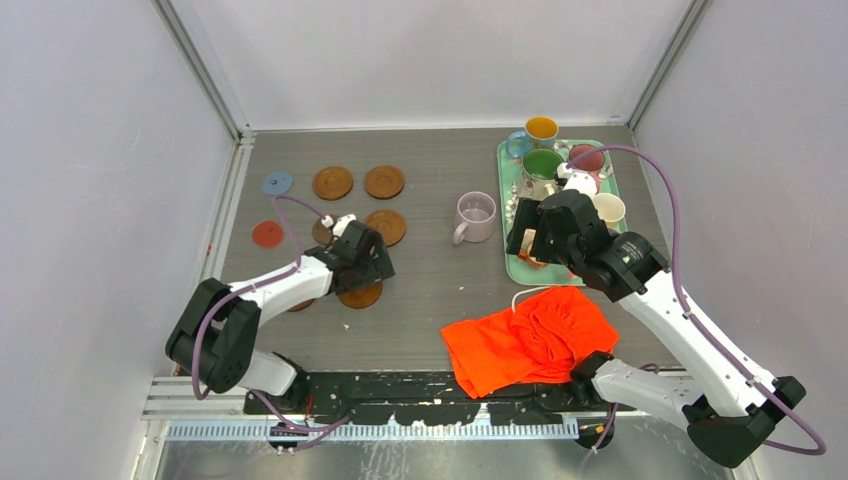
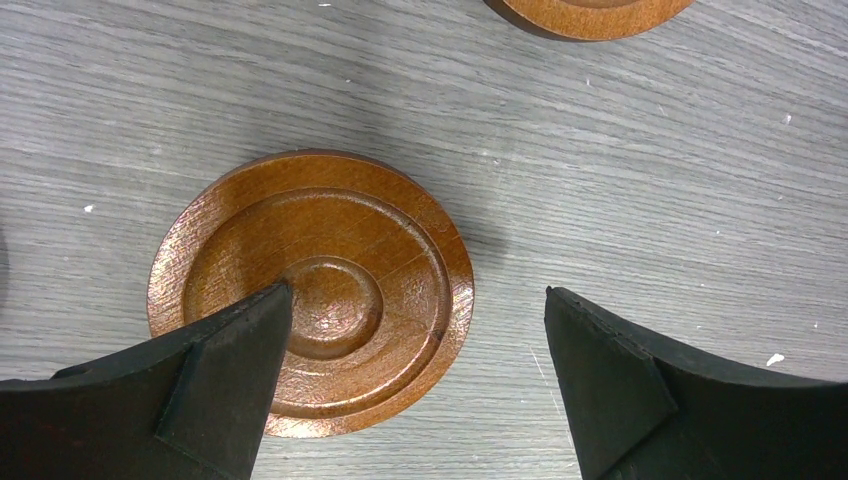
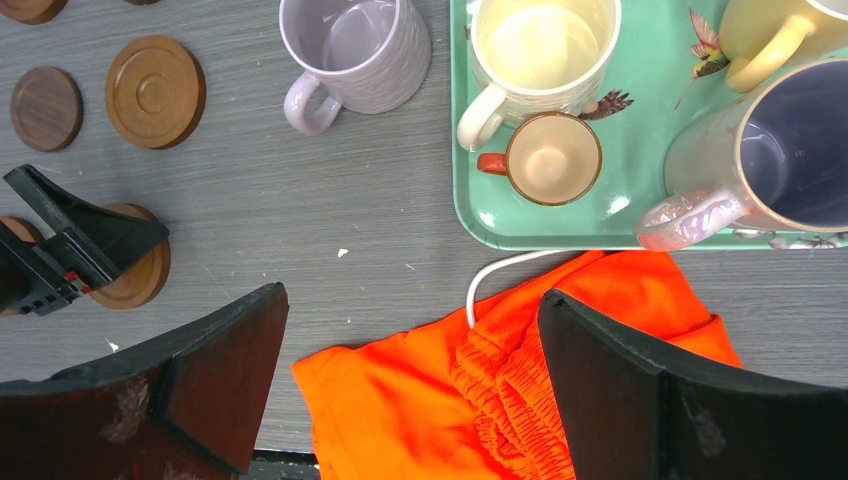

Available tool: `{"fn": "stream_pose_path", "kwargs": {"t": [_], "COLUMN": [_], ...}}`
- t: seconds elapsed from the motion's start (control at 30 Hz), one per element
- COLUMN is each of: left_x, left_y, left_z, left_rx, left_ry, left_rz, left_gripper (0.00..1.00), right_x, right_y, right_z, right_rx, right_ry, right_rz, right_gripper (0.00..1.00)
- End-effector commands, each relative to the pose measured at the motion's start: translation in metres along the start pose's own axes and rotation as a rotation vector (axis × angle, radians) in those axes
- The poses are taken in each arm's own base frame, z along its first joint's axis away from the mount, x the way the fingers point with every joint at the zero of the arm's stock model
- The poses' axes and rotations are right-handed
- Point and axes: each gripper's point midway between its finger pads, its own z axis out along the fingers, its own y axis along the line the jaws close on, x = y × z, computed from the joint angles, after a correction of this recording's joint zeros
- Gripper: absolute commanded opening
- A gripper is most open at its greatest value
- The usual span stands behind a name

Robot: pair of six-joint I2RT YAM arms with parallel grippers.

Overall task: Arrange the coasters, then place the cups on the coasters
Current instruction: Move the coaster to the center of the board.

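- The left arm reaches in from 7 o'clock. Its left claw (image 2: 415,300) is spread wide and empty above a brown grooved wooden coaster (image 2: 340,240) that lies flat on the grey bench (image 2: 650,150).
- One finger covers the disc's 7 o'clock edge; whether it touches cannot be told.
- The right arm stretches toward 11 o'clock. The right claw (image 3: 415,300) is released and holds nothing, over an orange cloth (image 3: 400,400) at the teal tray's (image 3: 620,215) 6 o'clock rim.
- A lilac handled mug (image 3: 355,45) stands on bare bench at the tray's 9 o'clock.
- A cream mug (image 3: 540,45) on the tray is cut off by the frame at 12 o'clock.
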Motion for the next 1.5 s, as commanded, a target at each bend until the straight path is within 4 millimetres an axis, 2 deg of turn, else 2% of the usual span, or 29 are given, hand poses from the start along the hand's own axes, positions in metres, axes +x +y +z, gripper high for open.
{"fn": "stream_pose_path", "kwargs": {"t": [0.0, 0.3, 0.83, 1.1, 1.27, 1.47], "left_x": [0.01, 0.01, -0.001, -0.018, -0.026, -0.033], "left_y": [0.022, 0.029, 0.025, 0.007, -0.012, -0.04], "left_z": [0.001, -0.003, -0.007, -0.023, -0.036, -0.061], "left_rx": [-0.065, -0.073, -0.062, 0.003, 0.086, 0.219], "left_ry": [0.035, 0.034, 0.018, -0.005, -0.003, 0.011], "left_rz": [0.017, 0.012, 0.027, 0.053, 0.076, 0.099], "left_gripper": [1.0, 1.0, 1.0, 1.0, 1.0, 1.0], "right_x": [-0.013, -0.013, -0.019, -0.029, -0.038, -0.049], "right_y": [0.001, 0.001, 0.0, -0.001, -0.001, -0.002], "right_z": [-0.009, -0.01, -0.015, -0.023, -0.033, -0.048], "right_rx": [-0.01, -0.009, -0.004, 0.001, -0.002, -0.005], "right_ry": [-0.043, -0.044, -0.054, -0.075, -0.098, -0.121], "right_rz": [0.003, 0.002, -0.001, -0.004, 0.012, 0.053], "right_gripper": [1.0, 1.0, 1.0, 1.0, 1.0, 1.0]}}
